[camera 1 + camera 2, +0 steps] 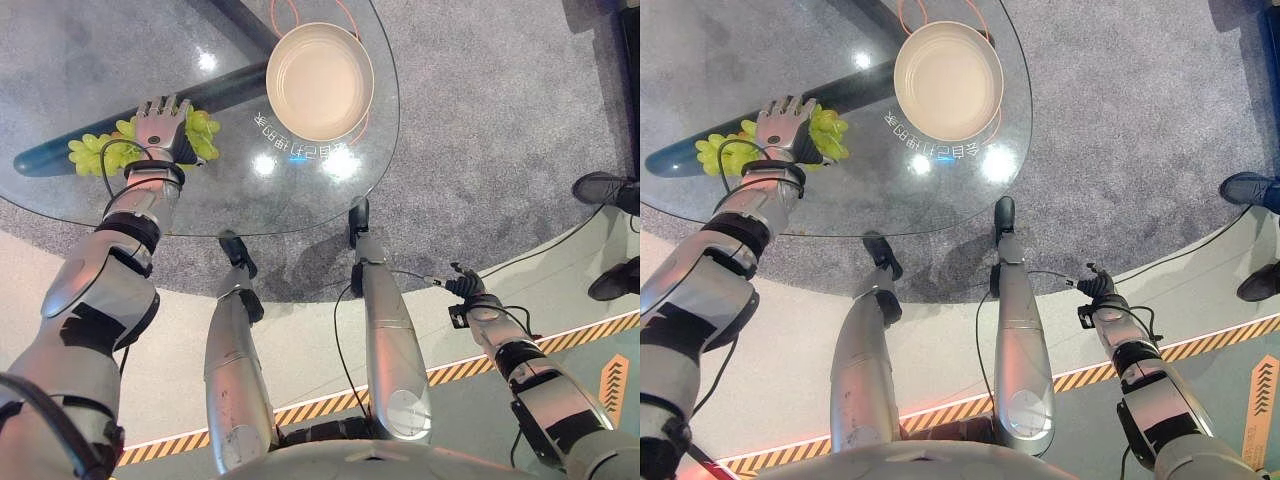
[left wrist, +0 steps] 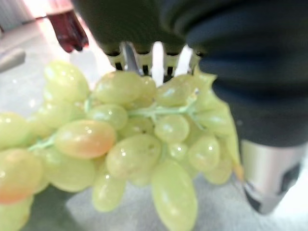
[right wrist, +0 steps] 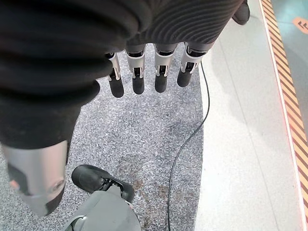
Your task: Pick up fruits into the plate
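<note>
A bunch of green grapes [image 1: 92,153] lies on the round glass table [image 1: 250,195] at its left side. My left hand [image 1: 160,128] hovers just above the bunch, fingers [image 2: 129,55] straight and reaching past it, thumb [image 2: 269,178] beside it. Up close the grapes [image 2: 130,149] sit right under the palm. An empty beige plate [image 1: 320,85] stands near the table's right edge, to the right of the grapes. My right hand [image 1: 465,288] hangs low off the table at the right, fingers [image 3: 138,83] relaxed over grey carpet, holding nothing.
A dark bar of the table's base [image 1: 215,92] runs under the glass from the left edge toward the plate. A person's dark shoes [image 1: 605,187] stand at the far right. Yellow-black striped tape [image 1: 560,340] marks the floor.
</note>
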{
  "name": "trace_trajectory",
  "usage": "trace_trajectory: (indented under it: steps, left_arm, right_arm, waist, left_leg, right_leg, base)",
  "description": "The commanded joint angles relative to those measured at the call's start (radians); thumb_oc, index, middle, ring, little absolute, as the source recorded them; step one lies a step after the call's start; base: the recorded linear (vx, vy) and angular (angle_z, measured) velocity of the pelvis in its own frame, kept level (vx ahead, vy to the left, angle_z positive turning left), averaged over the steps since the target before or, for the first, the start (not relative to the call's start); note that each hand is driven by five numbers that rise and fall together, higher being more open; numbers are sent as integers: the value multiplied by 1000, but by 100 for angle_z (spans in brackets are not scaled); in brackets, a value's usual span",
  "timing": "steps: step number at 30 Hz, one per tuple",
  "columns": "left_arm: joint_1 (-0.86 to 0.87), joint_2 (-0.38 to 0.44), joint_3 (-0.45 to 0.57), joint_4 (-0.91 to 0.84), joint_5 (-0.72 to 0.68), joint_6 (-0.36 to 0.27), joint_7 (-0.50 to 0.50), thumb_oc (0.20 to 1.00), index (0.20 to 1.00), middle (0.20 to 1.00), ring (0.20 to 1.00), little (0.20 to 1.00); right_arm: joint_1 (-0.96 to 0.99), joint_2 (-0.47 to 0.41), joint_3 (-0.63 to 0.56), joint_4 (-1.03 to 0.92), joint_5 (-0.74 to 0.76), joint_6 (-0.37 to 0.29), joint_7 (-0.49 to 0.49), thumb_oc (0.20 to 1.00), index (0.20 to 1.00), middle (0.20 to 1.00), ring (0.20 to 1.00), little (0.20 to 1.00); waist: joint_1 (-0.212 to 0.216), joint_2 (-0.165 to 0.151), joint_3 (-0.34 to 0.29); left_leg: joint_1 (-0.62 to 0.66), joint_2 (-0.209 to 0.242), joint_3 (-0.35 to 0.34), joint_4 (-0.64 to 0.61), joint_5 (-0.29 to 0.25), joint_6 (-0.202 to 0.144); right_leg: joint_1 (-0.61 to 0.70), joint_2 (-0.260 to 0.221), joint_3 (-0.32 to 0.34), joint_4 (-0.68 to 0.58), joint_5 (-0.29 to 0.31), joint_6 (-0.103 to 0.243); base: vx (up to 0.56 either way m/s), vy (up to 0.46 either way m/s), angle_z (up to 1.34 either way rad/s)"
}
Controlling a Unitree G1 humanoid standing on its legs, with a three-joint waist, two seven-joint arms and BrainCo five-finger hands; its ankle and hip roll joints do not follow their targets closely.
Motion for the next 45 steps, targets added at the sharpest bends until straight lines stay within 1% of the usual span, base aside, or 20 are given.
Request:
trace_trajectory:
  steps: [1,4,5,6,9,10,11,12,14,15,16,17,20,28,33,35,38,43,45]
  left_arm:
    - [39,38,7,18,-27,37,-53,1000,1000,1000,1000,1000]
    - [48,41,2,21,-4,82,-63,1000,1000,1000,1000,1000]
    - [55,42,6,29,15,114,-45,1000,1000,1000,1000,1000]
    - [56,43,7,31,19,123,-41,1000,1000,1000,1000,1000]
    - [60,50,24,67,49,184,23,1000,1000,1000,1000,1000]
    - [61,51,26,69,50,189,32,1000,1000,1000,1000,1000]
    - [62,57,45,86,62,198,72,1000,1000,1000,1000,1000]
    - [62,58,47,87,65,199,75,1000,1000,1000,1000,1000]
    - [61,64,68,110,84,207,119,1000,1000,1000,1000,1000]
    - [61,64,69,111,83,207,120,1000,1000,1000,1000,1000]
    - [65,67,84,118,68,200,142,288,288,288,288,288]
    - [68,67,92,122,61,196,149,200,200,200,200,200]
    - [66,67,103,133,49,179,153,200,200,200,200,200]
    - [63,72,105,139,35,171,177,200,200,200,200,200]
    - [55,83,111,143,13,144,207,200,200,200,200,200]
    - [58,86,115,138,1,130,219,200,200,200,200,200]
    - [64,92,130,117,-49,100,245,200,200,200,200,200]
    - [87,98,186,43,-190,3,319,200,200,200,200,200]
    - [103,97,230,-2,-256,-42,334,200,200,200,200,200]
  right_arm:
    - [40,-93,14,-35,-13,16,-21,1000,1000,1000,1000,1000]
    - [37,-105,10,-47,-8,15,-30,1000,1000,1000,1000,1000]
    - [34,-112,8,-55,-4,17,-31,1000,1000,1000,1000,1000]
    - [32,-113,8,-56,-2,16,-32,1000,1000,1000,1000,1000]
    - [26,-126,6,-60,16,1,-32,1000,1000,1000,1000,1000]
    - [26,-126,6,-60,18,0,-33,1000,1000,1000,1000,1000]
    - [25,-128,5,-64,29,-8,-35,1000,1000,1000,1000,1000]
    - [25,-128,5,-65,31,-9,-36,1000,1000,1000,1000,1000]
    - [24,-127,2,-65,41,-24,-42,1000,1000,1000,1000,1000]
    - [24,-127,2,-66,42,-25,-43,1000,1000,1000,1000,1000]
    - [26,-129,1,-75,51,-29,-49,1000,1000,1000,1000,1000]
    - [28,-129,2,-80,58,-34,-54,1000,1000,1000,1000,1000]
    - [23,-133,2,-91,67,-44,-67,1000,1000,1000,1000,1000]
    - [7,-145,0,-117,69,-58,-82,1000,1000,1000,1000,1000]
    - [4,-148,5,-127,75,-77,-90,1000,1000,1000,1000,1000]
    - [5,-148,4,-137,75,-75,-92,1000,1000,1000,1000,1000]
    - [8,-151,7,-154,71,-79,-99,1000,1000,1000,1000,1000]
    - [31,-142,15,-200,63,-89,-119,1000,1000,1000,1000,1000]
    - [51,-136,15,-226,54,-113,-129,1000,1000,1000,1000,1000]
  waist:
    - [-20,28,-21]
    - [-20,30,-21]
    - [-20,29,-21]
    - [-20,28,-21]
    - [-18,17,-21]
    - [-17,16,-21]
    - [-15,8,-21]
    - [-15,7,-21]
    - [-10,-6,-21]
    - [-10,-7,-21]
    - [-8,-14,-21]
    - [-6,-19,-21]
    - [-4,-29,-21]
    - [-2,-38,-21]
    - [-2,-41,-21]
    - [-2,-40,-21]
    - [-1,-39,-21]
    - [4,-32,-21]
    - [8,-29,-21]
  left_leg:
    - [-56,-90,7,86,-81,19]
    - [-67,-91,2,90,-79,18]
    - [-73,-91,-3,92,-78,18]
    - [-75,-91,-4,93,-78,18]
    - [-93,-86,-13,103,-75,15]
    - [-95,-85,-14,104,-75,15]
    - [-101,-84,-19,106,-74,14]
    - [-102,-84,-20,107,-74,14]
    - [-118,-82,-30,113,-73,12]
    - [-118,-82,-30,113,-73,12]
    - [-129,-80,-36,116,-73,11]
    - [-135,-80,-40,116,-72,11]
    - [-145,-76,-46,114,-70,9]
    - [-143,-72,-47,95,-60,2]
    - [-140,-69,-44,88,-56,0]
    - [-136,-70,-41,82,-54,-1]
    - [-133,-72,-39,74,-52,0]
    - [-99,-79,-32,53,-50,1]
    - [-81,-80,-28,49,-51,2]
  right_leg:
    - [-29,99,-24,65,-42,-38]
    - [-38,100,-20,66,-42,-40]
    - [-42,102,-18,69,-43,-42]
    - [-44,103,-18,71,-43,-42]
    - [-55,106,-20,75,-42,-45]
    - [-56,106,-21,76,-41,-46]
    - [-59,107,-24,73,-38,-46]
    - [-59,107,-24,73,-38,-47]
    - [-69,110,-30,74,-33,-48]
    - [-69,110,-30,74,-33,-48]
    - [-76,112,-32,76,-32,-48]
    - [-80,114,-34,78,-32,-49]
    - [-88,117,-38,78,-32,-50]
    - [-84,122,-45,65,-27,-46]
    - [-80,121,-50,58,-25,-45]
    - [-78,121,-50,55,-23,-44]
    - [-77,122,-49,48,-21,-43]
    - [-47,122,-49,35,-25,-41]
    - [-33,120,-52,34,-29,-39]
  base:
    - [15,5,-9]
    - [8,3,-3]
    - [0,0,0]
    - [0,0,0]
    - [2,-27,0]
    - [-5,-62,1]
    - [-8,-47,0]
    - [-15,-65,0]
    - [-14,-65,0]
    - [-12,-69,-1]
    - [-10,-53,-1]
    - [-14,-63,-1]
    - [-6,-18,1]
    - [0,0,0]
    - [0,0,0]
    - [0,0,0]
    - [0,0,0]
    - [-2,6,0]
    - [5,4,2]
